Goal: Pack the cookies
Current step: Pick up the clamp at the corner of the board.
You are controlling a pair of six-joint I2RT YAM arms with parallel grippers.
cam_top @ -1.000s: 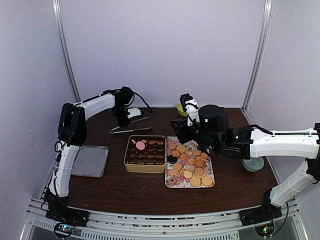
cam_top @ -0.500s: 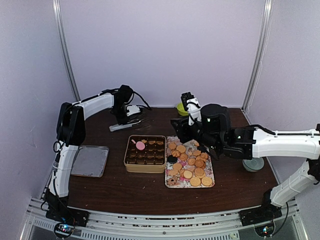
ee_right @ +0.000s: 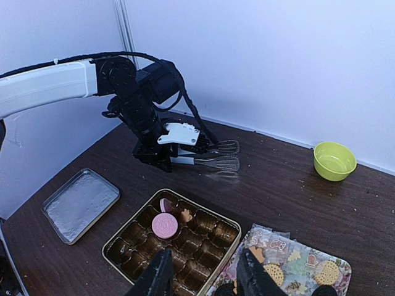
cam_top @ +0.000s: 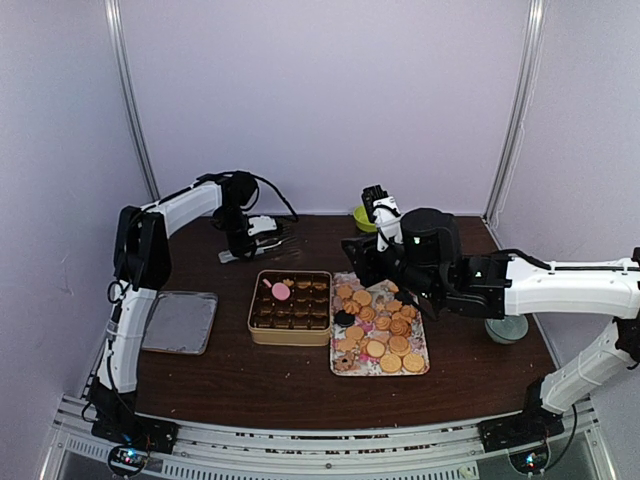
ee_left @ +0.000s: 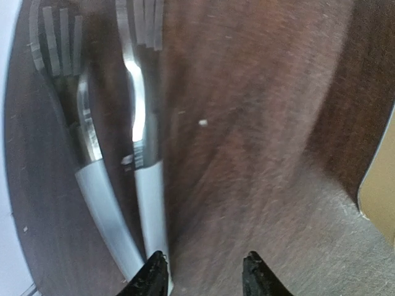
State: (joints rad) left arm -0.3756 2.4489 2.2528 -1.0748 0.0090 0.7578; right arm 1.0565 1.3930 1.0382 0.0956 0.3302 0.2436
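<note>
Cookies [cam_top: 380, 335] lay heaped on a patterned sheet [ee_right: 290, 256] on the dark tabletop [cam_top: 250, 385], mostly round and tan, a few pink or dark. The sheet sat just right of a gold tin [cam_top: 290, 340] lined with a brown moulded plastic tray of compartments. One pink cookie [ee_right: 164, 225] was already in a compartment near the tin's far left corner, with a small tan one [ee_right: 185, 215] in a compartment beside it.

Right claw [ee_right: 207, 271] hung over the seam between tin and sheet, fingers apart, with nothing seen gripped between the tips.

Left claw [ee_left: 203, 274] was at the back left of the tabletop, well apart from the cookies. Its fingers were spread and bare wood showed in the gap. Metal tongs [ee_left: 139, 123] lay right there, with one white handle end up against one fingertip and not between the two. From the wrist view I couldn't tell whether it touched, as the picture was blurred.

A grey flat lid [cam_top: 180, 322] lay left of the tin, near the tabletop's left edge. A green bowl [ee_right: 334, 160] sat at the back, against the wall.
</note>
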